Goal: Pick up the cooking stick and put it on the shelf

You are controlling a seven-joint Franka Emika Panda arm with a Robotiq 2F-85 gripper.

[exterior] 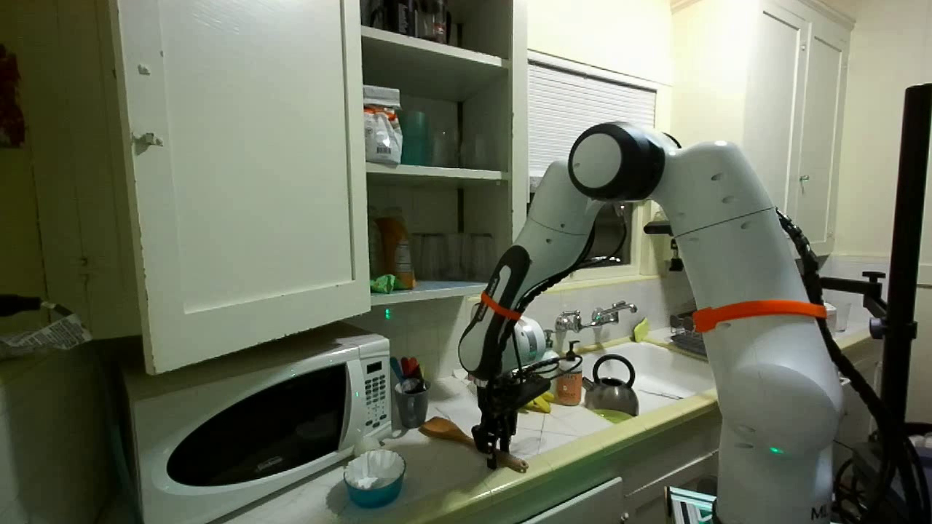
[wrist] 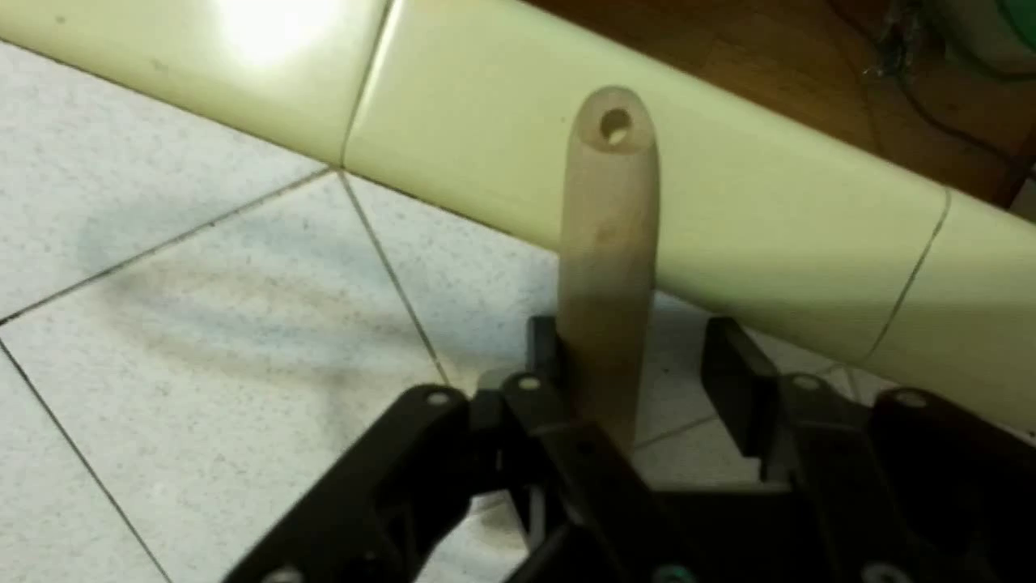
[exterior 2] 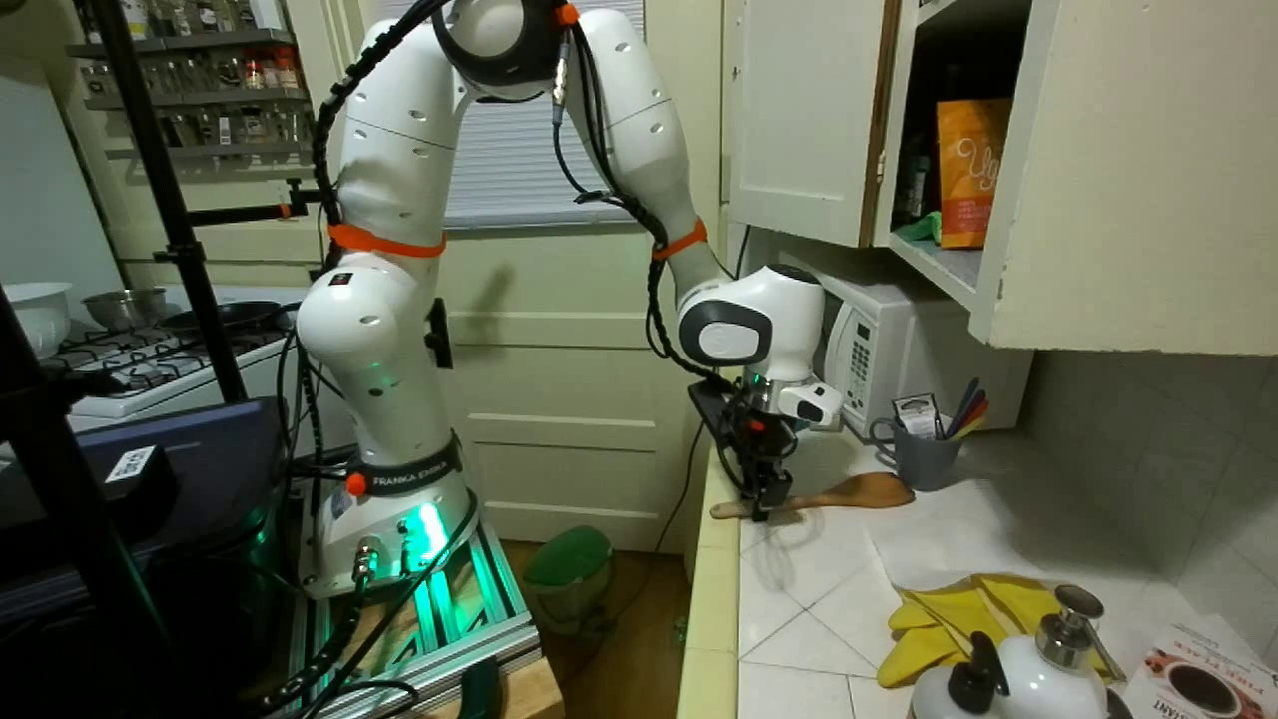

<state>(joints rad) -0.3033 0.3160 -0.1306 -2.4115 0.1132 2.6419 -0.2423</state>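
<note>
The cooking stick lies on the tiled counter, its wide flat end [exterior: 445,429] toward the grey cup and its handle over the yellow edge; it also shows in an exterior view [exterior 2: 867,491]. In the wrist view its handle [wrist: 609,210], with a hole at the tip, runs between my fingers. My gripper [wrist: 637,364] points down around the handle, open: the left finger is at the handle's side, a gap separates the right one. It also shows in both exterior views [exterior: 498,453] [exterior 2: 765,507]. The shelf [exterior: 437,291] holds bags and glasses; its board edge shows too [exterior 2: 939,270].
The open cupboard door [exterior: 255,160] hangs above the microwave [exterior: 371,393]. A blue bowl [exterior: 374,491] and a grey cup [exterior: 413,406] of utensils stand on the counter. A kettle [exterior: 611,397], a soap bottle [exterior: 569,382] and yellow gloves [exterior 2: 929,629] are near the sink.
</note>
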